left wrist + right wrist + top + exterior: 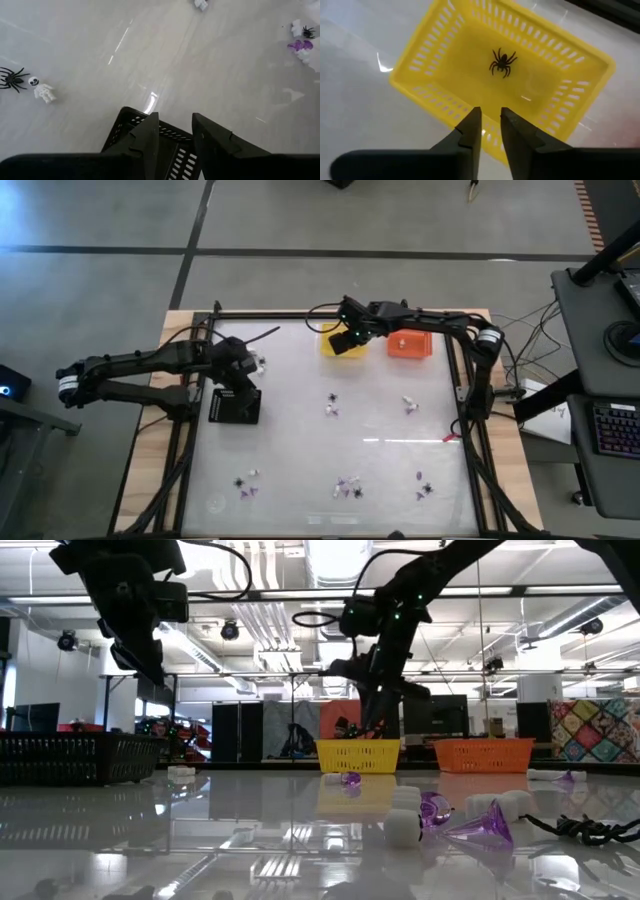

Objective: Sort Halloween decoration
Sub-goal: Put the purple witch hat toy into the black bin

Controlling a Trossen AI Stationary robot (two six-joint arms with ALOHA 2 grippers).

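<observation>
Purple trinket (478,827) nearest, flat on table (380,470). Right gripper (490,125) over yellow basket (445,60), fingers slightly parted, empty; black spider (502,62) inside. Left gripper (175,132) parted above black basket (127,131), empty.

3 baskets: 1 yellow (343,343), 1 orange (409,344), 1 black (235,406). 1 spider (502,61) in yellow. 2 arms.

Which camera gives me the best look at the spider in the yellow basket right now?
The right wrist view: it looks straight down into the yellow basket, showing the black spider on its floor. The high view shows only the basket, partly under the right gripper. The low view sees the basket's wall; the left wrist view misses it.
</observation>
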